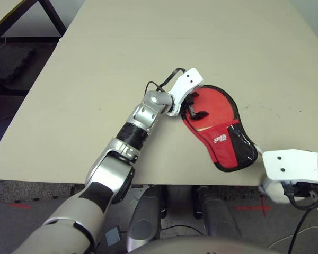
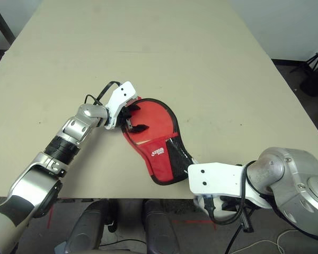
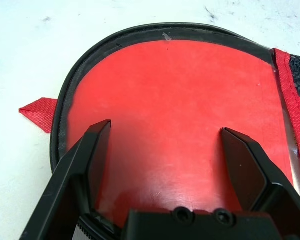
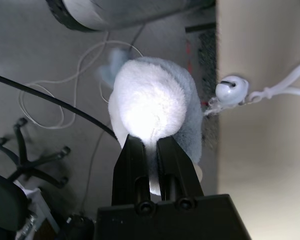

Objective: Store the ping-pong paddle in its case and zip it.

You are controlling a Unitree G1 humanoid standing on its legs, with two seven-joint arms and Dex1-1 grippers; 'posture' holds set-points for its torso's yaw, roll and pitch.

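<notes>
Lying on the table (image 1: 95,79) near its front edge is the case (image 1: 225,143), red with a black rim. The ping-pong paddle (image 3: 180,120) sits inside the case, its red face showing at the case's round end. The left gripper (image 1: 196,109) rests over that round end with its fingers (image 3: 92,160) spread wide on the red face. The right gripper (image 4: 150,150) is off the table, past the front edge beside the case's narrow end, pinching a grey-and-white plush toy (image 4: 152,107). A small bell (image 4: 231,91) on a white cord hangs close to the toy.
</notes>
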